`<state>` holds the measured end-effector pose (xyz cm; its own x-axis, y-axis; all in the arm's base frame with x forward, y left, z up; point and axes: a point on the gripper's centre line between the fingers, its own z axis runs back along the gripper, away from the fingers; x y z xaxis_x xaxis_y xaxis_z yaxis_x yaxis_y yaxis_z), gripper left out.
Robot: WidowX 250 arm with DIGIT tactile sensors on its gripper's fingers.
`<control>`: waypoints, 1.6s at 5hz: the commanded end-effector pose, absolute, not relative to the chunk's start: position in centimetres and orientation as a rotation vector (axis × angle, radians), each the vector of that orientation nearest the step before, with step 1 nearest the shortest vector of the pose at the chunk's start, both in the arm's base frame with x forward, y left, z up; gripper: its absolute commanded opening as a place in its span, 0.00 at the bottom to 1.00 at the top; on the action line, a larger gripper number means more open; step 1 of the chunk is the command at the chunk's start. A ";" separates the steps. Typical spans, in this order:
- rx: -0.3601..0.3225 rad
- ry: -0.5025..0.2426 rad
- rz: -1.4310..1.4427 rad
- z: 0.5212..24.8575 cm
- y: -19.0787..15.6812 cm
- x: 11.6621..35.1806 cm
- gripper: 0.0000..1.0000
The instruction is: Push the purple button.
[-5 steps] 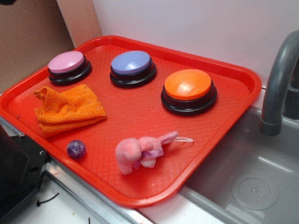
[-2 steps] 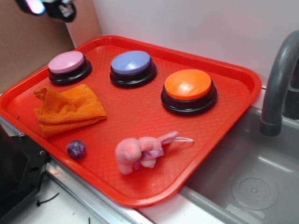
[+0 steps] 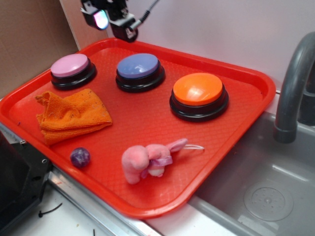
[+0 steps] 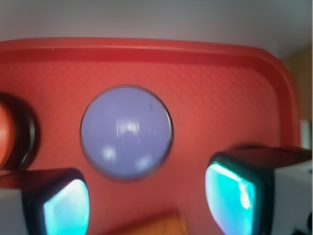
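Periwinkle-topped, the purple button [image 3: 138, 67] sits mid-way along the tray's [image 3: 147, 209] far edge, between pink and orange buttons; centre the released, empty gripper [image 3: 114, 18] over its dome, then descend vertically to press.

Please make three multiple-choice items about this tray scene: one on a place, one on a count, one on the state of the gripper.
1. The purple button stands between:
A. pink button and orange button
B. cloth and ball
C. faucet and sink

2. Dome buttons on the red tray:
A. two
B. three
C. four

3. The gripper is:
A. pressing the button
B. open, above the tray
C. holding the plush

Answers: A, it is the middle one; B, three domes show; B, fingers stand apart in the wrist view, nothing between.
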<state>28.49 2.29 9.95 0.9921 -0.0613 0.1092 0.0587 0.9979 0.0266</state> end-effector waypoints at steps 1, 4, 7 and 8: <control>0.084 -0.136 -0.146 7.9 2.3 30.3 1.00; 0.159 -0.040 -0.155 5.2 2.1 28.5 1.00; 0.165 -0.031 -0.047 11.4 4.6 27.9 1.00; 0.171 -0.035 -0.029 12.0 4.8 27.4 1.00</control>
<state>26.61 4.48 9.70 0.9982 -0.0355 -0.0484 0.0427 0.9867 0.1567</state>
